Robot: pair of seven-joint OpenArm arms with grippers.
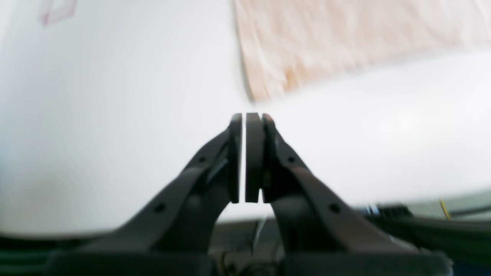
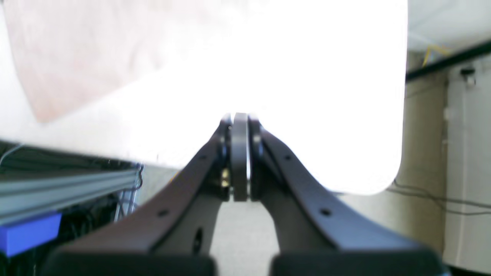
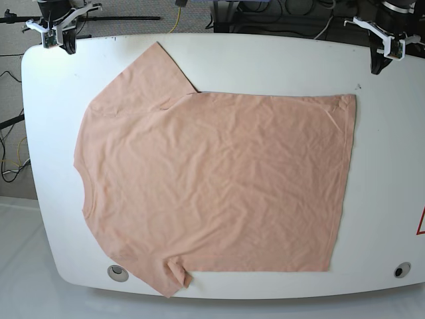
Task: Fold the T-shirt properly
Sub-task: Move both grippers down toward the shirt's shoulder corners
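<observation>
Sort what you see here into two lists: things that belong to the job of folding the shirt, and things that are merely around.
Belongs to the job:
- T-shirt, spread flat, unfolded
- left end effector, shut, empty
- right end effector, shut, empty
- white table it lies on

Merely around:
- round grommets in the table
- red marking at the table edge
- cables behind the table
</observation>
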